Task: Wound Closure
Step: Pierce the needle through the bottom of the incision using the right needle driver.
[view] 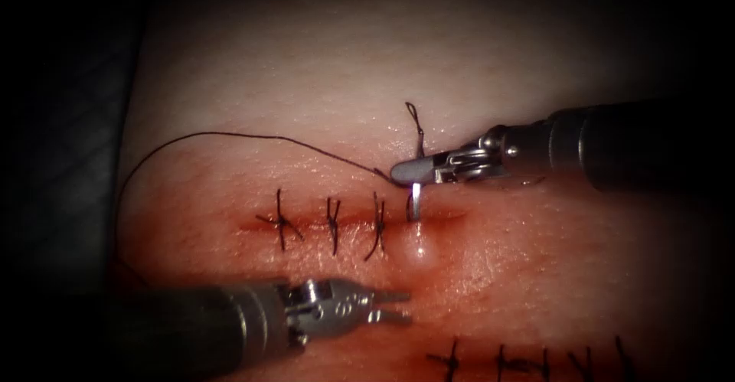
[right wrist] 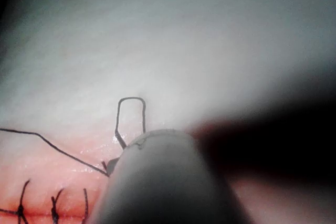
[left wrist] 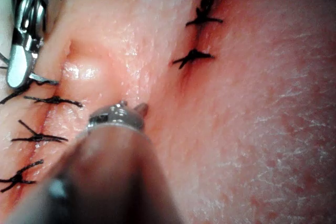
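Dark surround (view: 53, 83) at the left, lit centre, dim edges

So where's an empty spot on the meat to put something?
Bare tissue above the thread, and right of the needle. Crowded: stitches along the cut, where the right hand holds the needle's tail, tip in tissue; left hand, open, holds nothing.

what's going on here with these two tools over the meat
Two needle drivers work on a cut in pale pink pork-belly tissue. The right arm's tool has its jaws shut on the curved steel needle at its upper end; the needle stands in the cut, and the tissue bulges just below it. Dark thread trails away in a long arc to the left. The left arm's tool waits below the cut, jaws slightly open, holding nothing. Three knotted dark stitches lie left of the needle.
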Motion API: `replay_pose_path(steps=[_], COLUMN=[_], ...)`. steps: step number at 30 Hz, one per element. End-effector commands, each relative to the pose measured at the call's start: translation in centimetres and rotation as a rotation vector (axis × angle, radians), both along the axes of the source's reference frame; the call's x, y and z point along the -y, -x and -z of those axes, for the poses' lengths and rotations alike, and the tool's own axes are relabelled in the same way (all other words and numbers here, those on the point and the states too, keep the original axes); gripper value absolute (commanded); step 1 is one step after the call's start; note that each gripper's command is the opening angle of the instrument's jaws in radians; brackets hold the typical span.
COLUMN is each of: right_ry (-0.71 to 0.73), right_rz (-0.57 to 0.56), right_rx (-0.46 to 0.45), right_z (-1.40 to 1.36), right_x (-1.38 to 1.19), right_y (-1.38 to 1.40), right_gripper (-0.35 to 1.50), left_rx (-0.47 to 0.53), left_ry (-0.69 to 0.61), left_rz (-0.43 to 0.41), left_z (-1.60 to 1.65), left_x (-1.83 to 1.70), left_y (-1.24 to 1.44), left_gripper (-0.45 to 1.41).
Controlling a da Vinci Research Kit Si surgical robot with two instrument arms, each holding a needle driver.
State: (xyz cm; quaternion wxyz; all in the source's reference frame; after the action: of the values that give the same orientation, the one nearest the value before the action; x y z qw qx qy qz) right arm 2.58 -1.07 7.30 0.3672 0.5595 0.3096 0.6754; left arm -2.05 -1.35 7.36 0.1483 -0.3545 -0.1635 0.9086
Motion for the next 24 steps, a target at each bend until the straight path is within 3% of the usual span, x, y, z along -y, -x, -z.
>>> replay_pose_path(steps=[1,10,13,24], right_ry=[-0.027,-0.139,-0.190,-0.321], right_rz=[-0.003,0.005,0.054,0.168], right_rx=[0.000,0.023,0.029,0.005], right_z=[-0.07,-0.29,-0.34,-0.25], right_x=[0.05,0.21,0.33,0.53], right_y=[-0.06,0.05,0.04,0.03], right_gripper=[-0.35,-0.35,-0.35,-0.35], left_rx=[0.001,0.001,0.001,0.001], left_ry=[0.000,0.000,0.000,0.000], left_rz=[-0.001,0.000,0.000,0.000], left_z=[-0.05,-0.04,-0.05,-0.05], left_x=[0.01,0.02,0.02,0.01], left_y=[0.05,0.06,0.06,0.06], left_gripper=[-0.02,-0.02,-0.02,-0.03])
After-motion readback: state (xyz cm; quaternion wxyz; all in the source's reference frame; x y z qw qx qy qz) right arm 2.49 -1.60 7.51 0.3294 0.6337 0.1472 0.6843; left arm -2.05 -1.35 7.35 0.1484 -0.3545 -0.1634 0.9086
